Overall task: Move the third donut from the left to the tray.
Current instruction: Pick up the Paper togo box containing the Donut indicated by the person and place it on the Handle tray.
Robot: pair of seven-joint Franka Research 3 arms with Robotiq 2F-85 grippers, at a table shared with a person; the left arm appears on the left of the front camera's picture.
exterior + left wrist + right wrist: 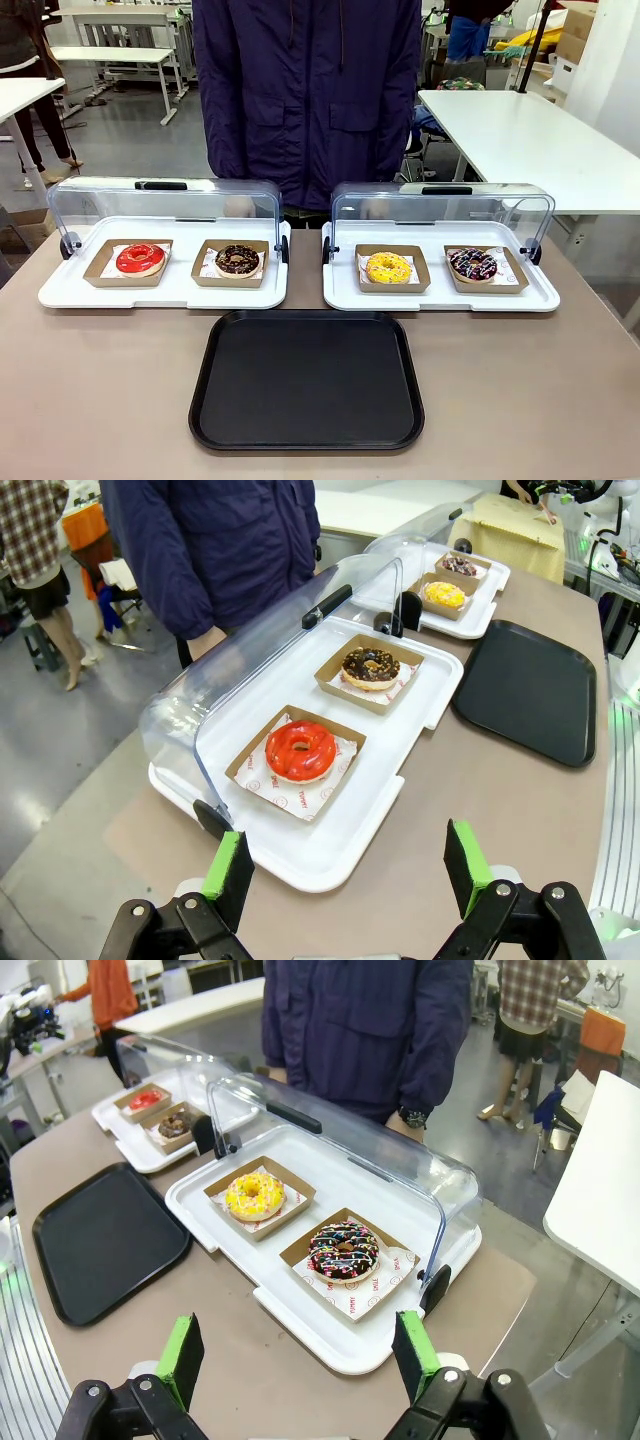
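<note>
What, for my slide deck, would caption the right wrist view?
Open right gripper faces the yellow donut in its open white display tray, the black tray beside it.

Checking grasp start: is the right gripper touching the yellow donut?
Apart. Right wrist view: open right gripper sits well short of the yellow donut, open space between.

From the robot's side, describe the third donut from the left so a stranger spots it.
Beyond the black tray stand two white display trays with raised clear lids; take the right-hand display tray. Its left cardboard holder carries the yellow-iced donut, the only yellow one; its neighbour is dark chocolate.
</note>
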